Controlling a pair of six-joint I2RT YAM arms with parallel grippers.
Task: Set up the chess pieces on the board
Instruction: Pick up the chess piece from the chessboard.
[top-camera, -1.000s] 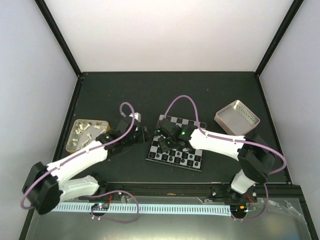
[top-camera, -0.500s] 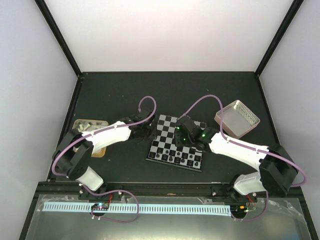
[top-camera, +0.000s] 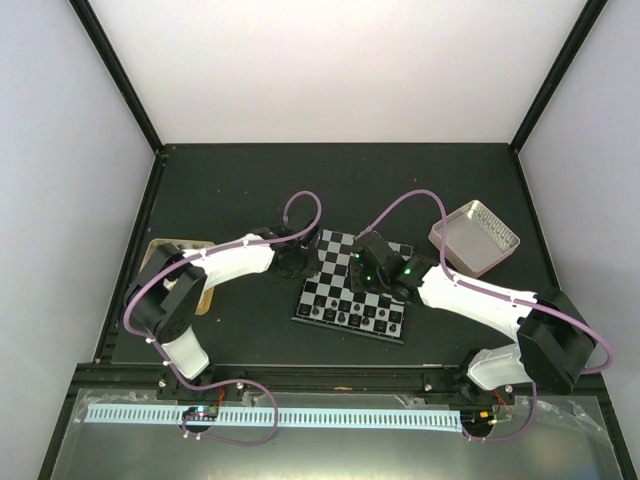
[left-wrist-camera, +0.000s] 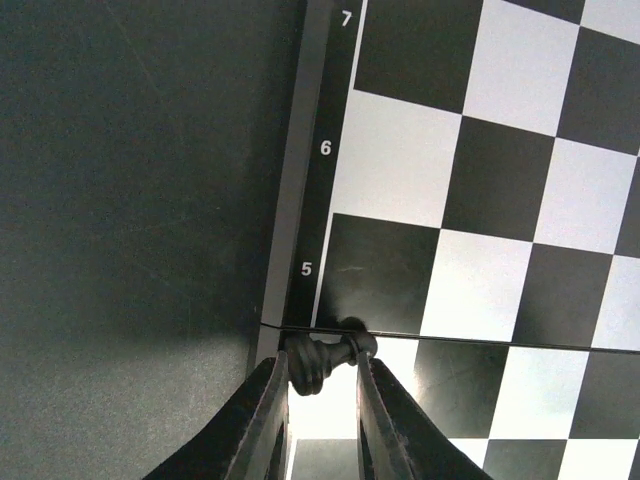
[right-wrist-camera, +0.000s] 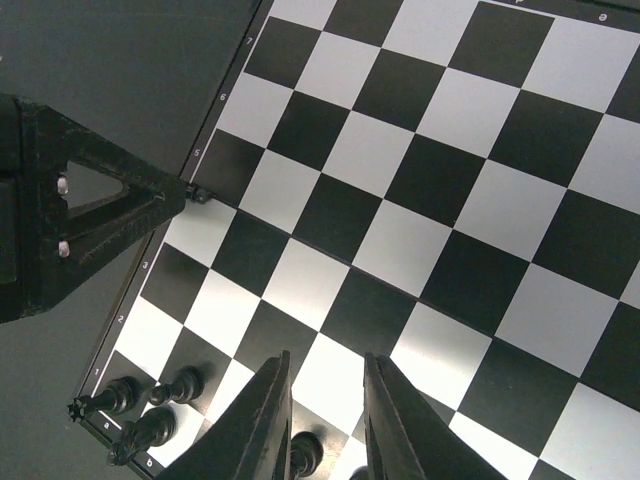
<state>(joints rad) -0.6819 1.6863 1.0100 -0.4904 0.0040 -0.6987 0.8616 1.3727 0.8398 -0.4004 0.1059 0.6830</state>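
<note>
pinching a tiny black piece (left-wrist-camera: 322, 362) sideways, the left jaws sit over the edge of the board (left-wrist-camera: 500, 200). it looks light, hard, slippery; grip its waist. right jaws: cannot tell.

Top view: high, from 6 o'clock side, looking down over whole table (top-camera: 250, 180). Both wrist views: close, facing down, sharing 9 o'clock edge of board (left-wrist-camera: 500, 200).

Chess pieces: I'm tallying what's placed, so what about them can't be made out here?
Top view: the near-row pieces on the board are too small to tell types.
Top view: the left arm covers most of the tan tray.
Left wrist view: the left gripper clamps the held piece sideways; type unclear.
Right wrist view: the bottom edge and fingers cut off one low piece.
</note>
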